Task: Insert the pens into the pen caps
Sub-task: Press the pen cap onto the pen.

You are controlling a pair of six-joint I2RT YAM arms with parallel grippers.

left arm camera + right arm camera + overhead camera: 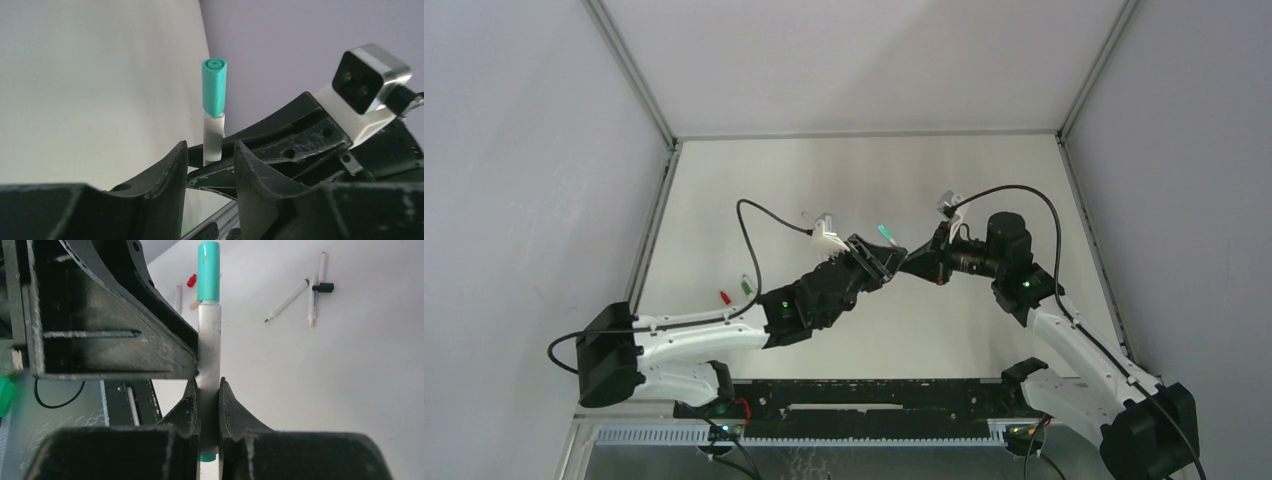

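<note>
Closest to the right wrist lens, the right claw (207, 385) was clenched on the lower part of a white pen (209, 340). Both fingers pressed flat against the barrel, which stood upright toward twelve o'clock. Just above that grip, one finger (150, 340) of the left claw (210, 147) lay against the barrel from nine o'clock. From the left wrist I saw that claw released: its jaws stood partly apart, wider than the barrel, with the pen rising in the gap beyond them. I could not tell whether its other finger touched the pen. A teal cap (208, 271) sat on the pen's top end.

Farther off, on the white table (375, 390), three loose pens (286, 300) lay uncapped at about one o'clock from the grip, with a black cap (324, 287) just beside two of them. At eleven o'clock, partly hidden behind the left claw's finger, I made out a red cap (191, 280) with another pen beside it. Overhead, both claws met tip to tip above the table's middle. A green cap (746, 287) lay at eight o'clock from them, near the left arm.
</note>
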